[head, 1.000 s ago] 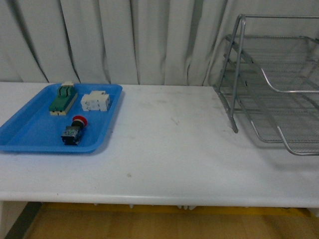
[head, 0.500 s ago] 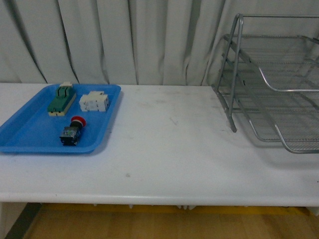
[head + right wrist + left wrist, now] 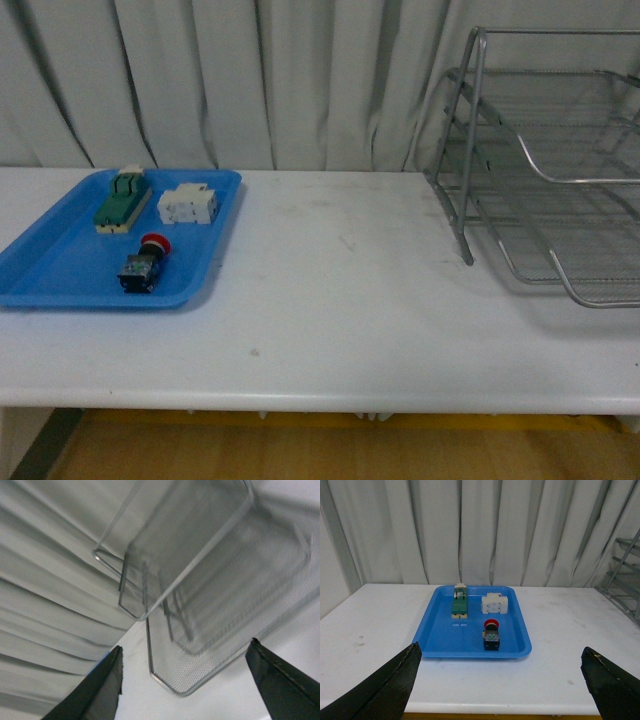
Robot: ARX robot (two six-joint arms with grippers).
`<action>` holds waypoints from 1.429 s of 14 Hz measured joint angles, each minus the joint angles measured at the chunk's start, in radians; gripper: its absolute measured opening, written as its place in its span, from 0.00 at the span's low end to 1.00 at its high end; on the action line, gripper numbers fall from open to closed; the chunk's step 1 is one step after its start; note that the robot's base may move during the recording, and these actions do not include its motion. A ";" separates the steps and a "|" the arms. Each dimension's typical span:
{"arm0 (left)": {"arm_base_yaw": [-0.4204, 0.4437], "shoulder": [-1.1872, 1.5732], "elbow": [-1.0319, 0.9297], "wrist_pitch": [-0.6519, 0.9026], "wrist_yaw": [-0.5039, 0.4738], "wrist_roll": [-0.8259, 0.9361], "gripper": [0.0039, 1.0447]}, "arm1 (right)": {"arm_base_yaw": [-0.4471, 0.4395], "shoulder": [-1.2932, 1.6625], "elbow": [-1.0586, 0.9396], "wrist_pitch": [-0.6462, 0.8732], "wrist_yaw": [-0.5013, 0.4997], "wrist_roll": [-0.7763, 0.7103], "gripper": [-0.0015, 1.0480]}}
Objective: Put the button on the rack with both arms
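Left hand (image 3: pixel 500 651) hangs with jaws spread wide, empty, looking at the button (image 3: pixel 491 634). It lies near the front rim of the blue tray (image 3: pixel 445 640) on the counter (image 3: pixel 375 640), red cap pointing away. Looks light and rigid, I'd say. The rounded cap could slip, so pinch the blocky dark body across its flat sides. Behind it sit a green switch (image 3: pixel 459 604) and a white block (image 3: pixel 494 603). Right hand (image 3: pixel 185 646), likewise wide open, faces the rack (image 3: pixel 200 580), well apart from the tray.

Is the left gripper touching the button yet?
Apart. Left wrist view: the left gripper hangs open short of the blue tray, bare table between its fingers and the button.
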 joint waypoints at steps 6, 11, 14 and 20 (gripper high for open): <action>0.000 0.000 0.000 0.000 0.000 0.000 0.94 | 0.258 -0.639 -0.207 -0.343 0.298 -0.780 0.02; 0.000 0.000 0.000 0.000 0.000 0.000 0.94 | 0.344 -0.890 -0.227 -0.558 0.391 -0.789 0.02; 0.000 0.000 0.000 0.000 -0.001 0.000 0.94 | 0.450 -1.010 -0.228 -0.667 0.483 -0.790 0.02; 0.000 0.000 0.000 0.000 0.000 0.000 0.94 | 0.445 -1.174 -0.228 -0.827 0.487 -0.790 0.02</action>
